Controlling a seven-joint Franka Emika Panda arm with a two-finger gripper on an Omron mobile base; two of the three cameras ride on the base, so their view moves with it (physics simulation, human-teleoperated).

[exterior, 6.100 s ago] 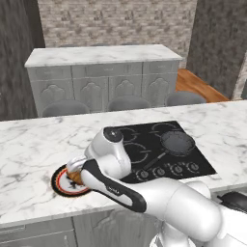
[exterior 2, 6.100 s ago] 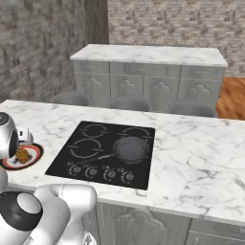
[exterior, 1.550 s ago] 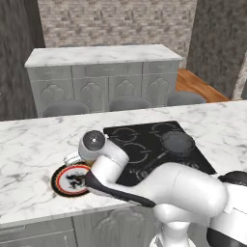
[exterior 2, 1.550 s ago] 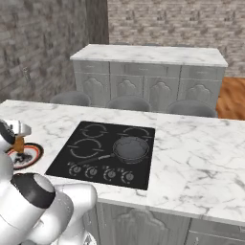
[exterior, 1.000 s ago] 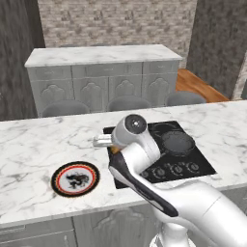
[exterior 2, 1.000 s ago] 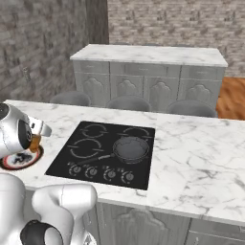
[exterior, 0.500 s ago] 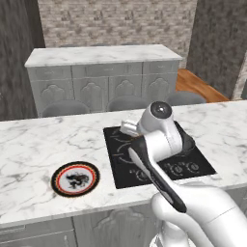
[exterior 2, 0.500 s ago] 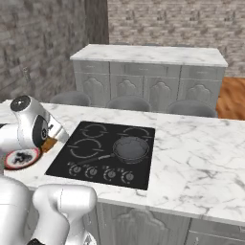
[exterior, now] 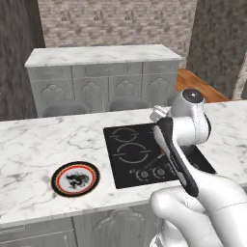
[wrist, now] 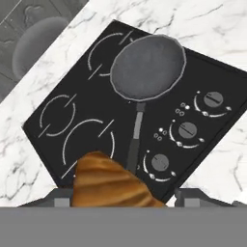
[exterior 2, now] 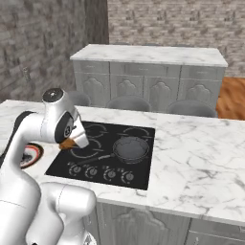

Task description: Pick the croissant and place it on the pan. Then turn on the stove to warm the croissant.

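My gripper is shut on the croissant, a golden-brown pastry held in the air above the left half of the stove. The hand view has the croissant filling the space between my fingers, with the black stove below. The pan, round and dark grey, sits on a burner ahead, its long handle pointing back toward the croissant. From the right base view the pan lies to the right of my hand. The arm hides the pan in the left base view.
A round plate with a black and red rim lies bare on the marble counter left of the stove. A row of round knobs lines the stove's near edge. A second counter with cabinets stands behind.
The arm has swung right from the plate to above the stove, carrying the croissant. The plate stays behind, bare.
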